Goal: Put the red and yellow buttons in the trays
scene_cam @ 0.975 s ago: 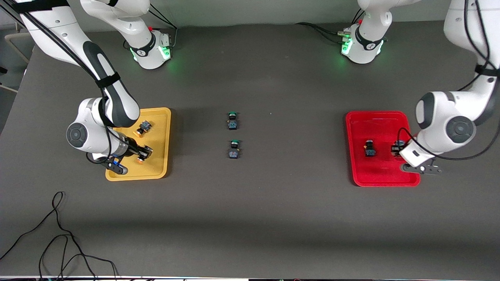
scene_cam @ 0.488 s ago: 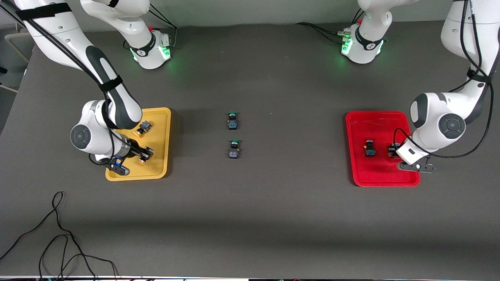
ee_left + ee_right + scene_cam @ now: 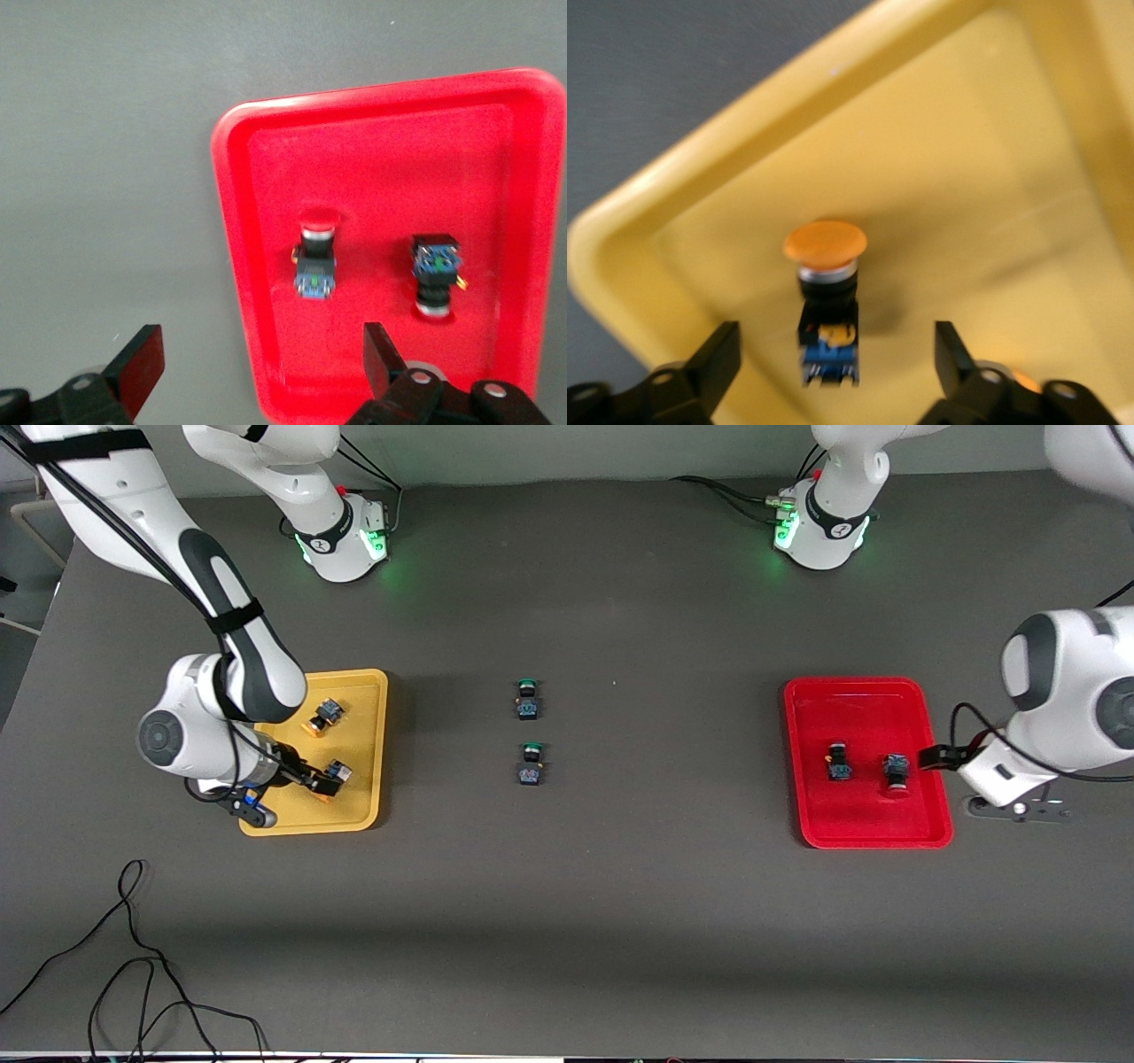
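The yellow tray (image 3: 358, 817) holds two yellow buttons (image 3: 323, 716) (image 3: 334, 776). My right gripper (image 3: 312, 779) is low over this tray and open. The nearer yellow button (image 3: 826, 292) lies loose on the yellow tray (image 3: 700, 150) between the spread fingers of the right gripper (image 3: 833, 363), touching neither. The red tray (image 3: 802, 779) holds two red buttons (image 3: 838, 762) (image 3: 896, 772). My left gripper (image 3: 939, 759) is open at that tray's edge toward the left arm's end. In the left wrist view the left gripper (image 3: 261, 363) straddles the red tray's rim (image 3: 232, 221), apart from both red buttons (image 3: 315, 261) (image 3: 436, 273).
Two green-capped switches (image 3: 526, 700) (image 3: 531, 764) sit on the dark table midway between the trays. Loose black cables (image 3: 133, 957) lie near the front corner at the right arm's end. Both arm bases (image 3: 341, 536) (image 3: 819, 527) stand along the table's back edge.
Both grippers have opened and let go of their buttons, which now rest in the trays. The left gripper has drawn back to the red tray's edge; the right gripper has pulled back slightly.
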{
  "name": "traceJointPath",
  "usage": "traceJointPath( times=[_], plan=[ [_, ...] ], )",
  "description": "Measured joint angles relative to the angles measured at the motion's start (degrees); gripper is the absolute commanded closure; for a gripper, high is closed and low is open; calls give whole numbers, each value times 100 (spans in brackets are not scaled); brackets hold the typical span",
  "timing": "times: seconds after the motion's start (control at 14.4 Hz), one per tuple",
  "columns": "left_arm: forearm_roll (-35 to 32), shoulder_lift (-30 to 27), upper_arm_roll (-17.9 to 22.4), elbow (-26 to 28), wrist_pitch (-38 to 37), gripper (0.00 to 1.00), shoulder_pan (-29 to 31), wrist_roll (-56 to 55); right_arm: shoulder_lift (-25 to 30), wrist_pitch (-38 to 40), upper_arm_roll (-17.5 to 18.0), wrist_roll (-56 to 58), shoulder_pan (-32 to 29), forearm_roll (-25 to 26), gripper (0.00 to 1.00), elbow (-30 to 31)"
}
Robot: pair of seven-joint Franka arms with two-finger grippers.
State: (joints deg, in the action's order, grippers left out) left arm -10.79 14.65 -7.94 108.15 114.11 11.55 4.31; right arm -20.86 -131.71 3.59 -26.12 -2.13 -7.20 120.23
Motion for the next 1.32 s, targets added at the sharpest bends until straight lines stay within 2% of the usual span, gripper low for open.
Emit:
traceJointPath(
  times=[0.14,0.35,0.63,0.84,1.04,1.32],
  plan=[
    [59,-134,-85,-403,-675,0,-3,3,386,750,-84,24,-2,0,0,-387],
    [426,-455,-176,-835,-1462,0,-8,69,1123,1446,-144,134,-13,0,0,-743],
    [850,-1169,-200,-957,-2110,0,-53,142,2269,2055,-164,959,-78,0,0,-789],
    [997,-1453,-179,-955,-2234,0,-281,144,2981,2403,-162,1371,-91,259,0,-772],
    [1012,-1468,92,-1002,-2239,0,-832,93,3352,2565,-162,2007,-92,350,0,-730],
    [1013,-1260,267,-1319,-2260,0,-1185,-204,3389,2829,-150,2292,-92,425,0,-713]
  ],
)
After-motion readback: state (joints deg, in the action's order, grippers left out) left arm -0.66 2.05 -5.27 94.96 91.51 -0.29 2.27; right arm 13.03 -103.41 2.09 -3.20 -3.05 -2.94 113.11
